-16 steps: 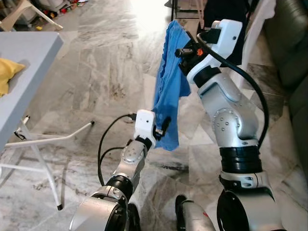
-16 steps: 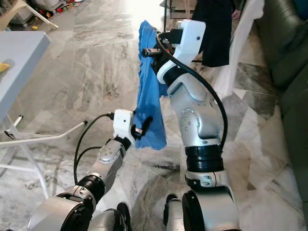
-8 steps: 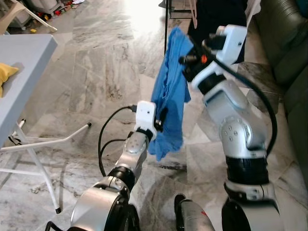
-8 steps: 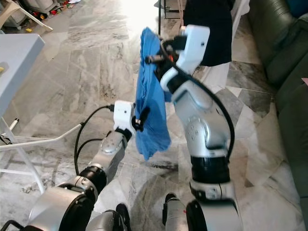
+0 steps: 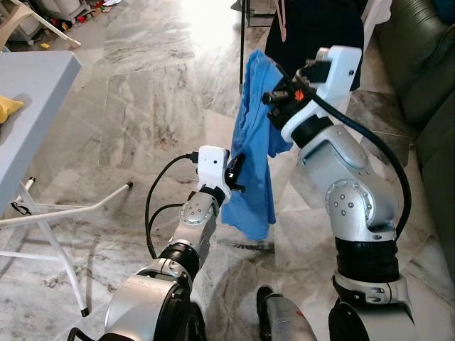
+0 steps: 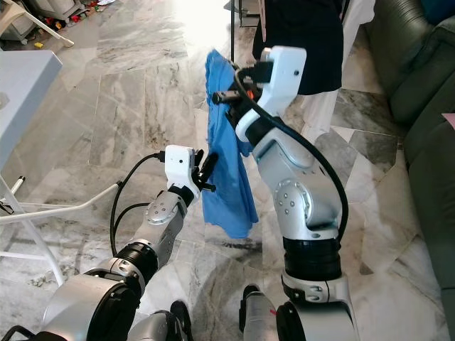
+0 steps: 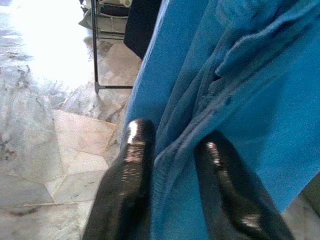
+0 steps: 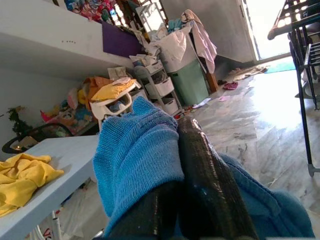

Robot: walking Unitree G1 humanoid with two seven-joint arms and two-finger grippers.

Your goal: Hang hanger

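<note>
A blue garment [image 5: 252, 142] hangs lengthwise in front of me. My right gripper [image 5: 274, 96] is raised at chest height and shut on its top; in the right wrist view the cloth [image 8: 135, 150] drapes over the black fingers [image 8: 200, 165]. My left gripper [image 5: 237, 170] is lower and to the left, at the garment's side edge. In the left wrist view a fold of blue cloth [image 7: 240, 100] lies between its open fingertips [image 7: 137, 145]. The garment's lower end hangs loose below the left gripper. No hanger can be made out under the cloth.
A grey table [image 5: 35, 78] with a yellow cloth [image 5: 8, 106] stands at the left on white legs [image 5: 71, 209]. Ahead stands a black rack [image 5: 244, 35] with a dark garment [image 5: 313, 28] on it. A dark green sofa [image 5: 426, 78] lines the right side. The floor is marble.
My left gripper now sits higher on the garment's edge, with more cloth hanging below it. The right arm holds the top slightly more upright. The camera has shifted a little.
</note>
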